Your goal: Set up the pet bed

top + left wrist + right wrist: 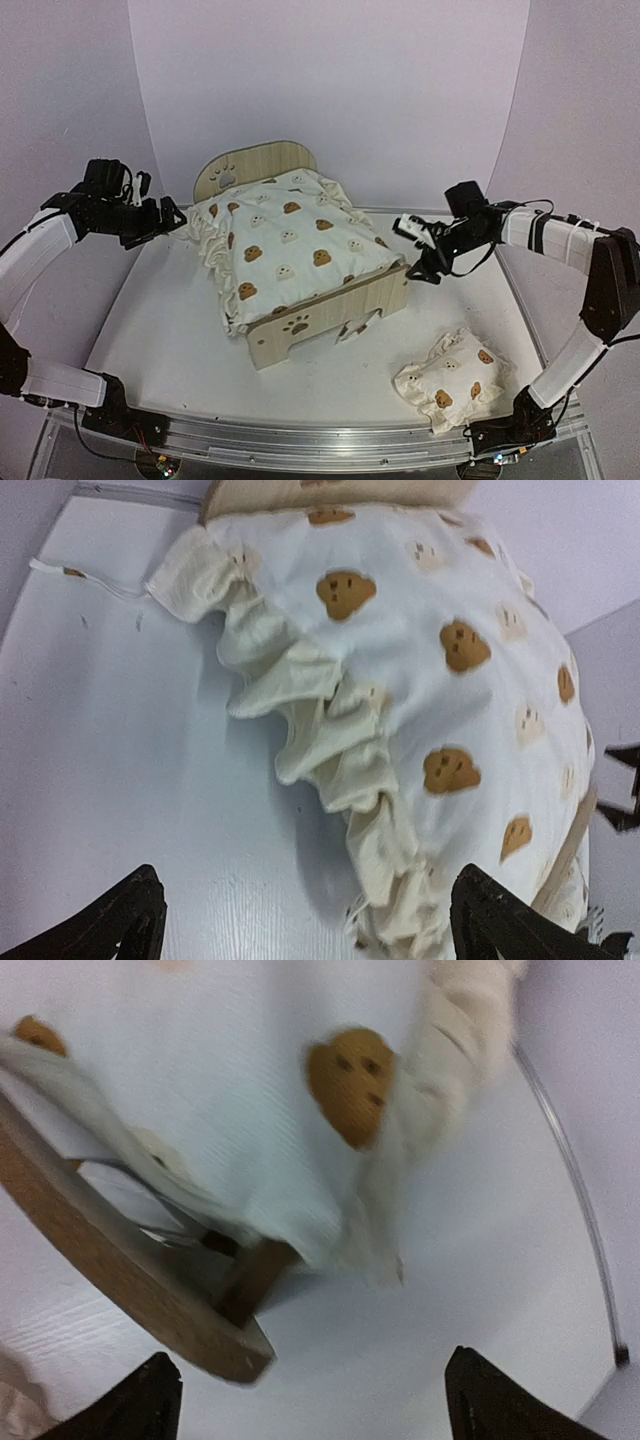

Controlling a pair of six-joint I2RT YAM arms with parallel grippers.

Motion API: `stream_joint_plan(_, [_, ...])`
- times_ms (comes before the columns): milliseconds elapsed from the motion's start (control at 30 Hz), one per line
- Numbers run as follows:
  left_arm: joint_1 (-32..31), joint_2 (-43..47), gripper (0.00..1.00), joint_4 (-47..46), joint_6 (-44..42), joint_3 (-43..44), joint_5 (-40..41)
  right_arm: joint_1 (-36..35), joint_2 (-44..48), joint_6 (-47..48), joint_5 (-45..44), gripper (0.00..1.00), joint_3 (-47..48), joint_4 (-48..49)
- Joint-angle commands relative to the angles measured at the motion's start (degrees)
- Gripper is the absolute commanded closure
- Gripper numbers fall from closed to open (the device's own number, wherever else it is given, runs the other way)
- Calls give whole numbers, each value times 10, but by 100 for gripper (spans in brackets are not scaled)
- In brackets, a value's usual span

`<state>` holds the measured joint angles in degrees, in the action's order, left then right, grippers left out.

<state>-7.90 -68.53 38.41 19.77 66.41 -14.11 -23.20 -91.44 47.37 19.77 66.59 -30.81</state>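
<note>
The light-wood pet bed (330, 322) stands mid-table, its paw-print headboard (250, 165) at the back. A cream bear-print cushion (290, 245) with ruffles lies draped over it. My left gripper (172, 218) hangs open just left of the cushion's ruffled edge (330, 750), holding nothing. My right gripper (418, 252) is open beside the bed's right front corner (215, 1335), with the cushion's corner (350, 1190) hanging above the wood and free of my jaws. The right wrist view is blurred. A small bear-print pillow (452, 380) lies on the table at front right.
A thin tie string (95, 578) of the cushion trails on the white table (160, 330) near the headboard. The table's raised rim (575, 1190) curves past on the right. Pale lilac backdrop walls close the scene behind and at the sides.
</note>
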Motion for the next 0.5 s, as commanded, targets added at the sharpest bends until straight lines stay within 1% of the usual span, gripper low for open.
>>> stream_joint_plan(0, [-49, 36, 1, -66, 30, -66, -37, 48, 18, -154, -122, 2, 43, 87])
stream_joint_plan(33, [-69, 40, 1, -89, 42, -88, -43, 47, 23, -200, -123, 2, 48, 87])
stream_joint_plan(67, [-81, 41, 1, -118, 57, -111, -52, 47, 25, -272, -130, 2, 57, 81])
stream_joint_plan(133, [-119, 35, 2, -205, 90, -153, -88, 44, 20, -412, -139, 2, 102, 31])
stream_joint_plan(167, [-139, 31, 2, -244, 105, -173, -97, 41, 16, -497, -146, 2, 122, -6])
stream_joint_plan(200, [-159, 25, 2, -286, 119, -189, -98, 40, 15, -551, -130, 2, 136, -46])
stream_joint_plan(233, [-178, 14, 2, -322, 129, -201, -97, 35, 27, -584, -96, 2, 119, -52])
stream_joint_plan(267, [-193, 1, 3, -348, 136, -207, -96, 25, 52, -597, -58, 2, 88, -27])
stream_joint_plan(300, [-202, -12, 3, -375, 150, -217, -95, 8, 78, -612, -45, 2, 55, 0])
stream_joint_plan(367, [-215, -28, 4, -435, 178, -235, -94, -33, 123, -631, -26, 2, 11, 55])
stream_joint_plan(467, [-230, -41, 4, -448, 184, -239, -56, -96, 118, -660, -48, 2, 21, 49])
